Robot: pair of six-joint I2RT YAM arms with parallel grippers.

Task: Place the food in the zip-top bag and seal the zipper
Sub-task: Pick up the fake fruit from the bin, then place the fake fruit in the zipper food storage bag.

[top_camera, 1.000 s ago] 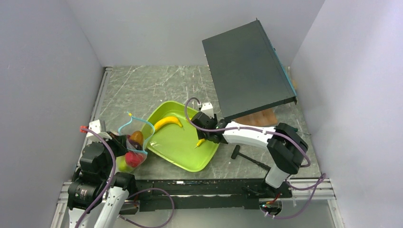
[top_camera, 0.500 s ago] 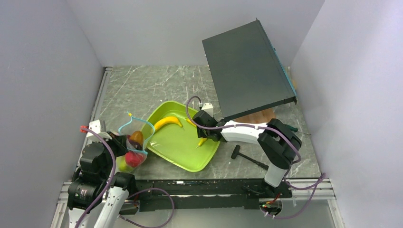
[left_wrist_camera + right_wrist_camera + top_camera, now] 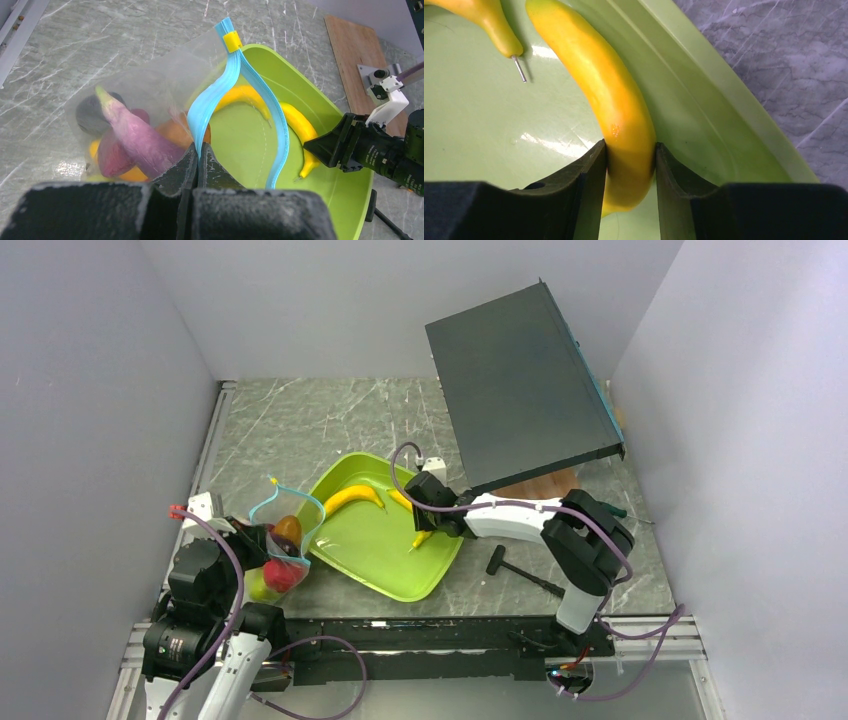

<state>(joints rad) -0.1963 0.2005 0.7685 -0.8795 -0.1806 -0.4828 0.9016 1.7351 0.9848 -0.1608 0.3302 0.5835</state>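
The clear zip-top bag (image 3: 145, 95) lies left of the lime-green tray (image 3: 380, 555), with purple, orange, dark and red food pieces inside. Its blue zipper (image 3: 210, 107) loops open over the tray's left rim. My left gripper (image 3: 198, 152) is shut on the zipper strip at the bag's mouth. My right gripper (image 3: 630, 155) is shut on a yellow banana (image 3: 619, 100) lying along the tray's right inner wall. A second banana (image 3: 352, 498) lies in the tray's far part, and its tip shows in the right wrist view (image 3: 479, 12).
A large dark flat panel (image 3: 520, 390) leans tilted at the back right over a wooden board (image 3: 545, 487). A small black hammer-like tool (image 3: 510, 565) lies on the marble table right of the tray. Grey walls close in left and right.
My right gripper has shifted slightly left and farther into the tray along the banana. The left arm and the bag have not moved.
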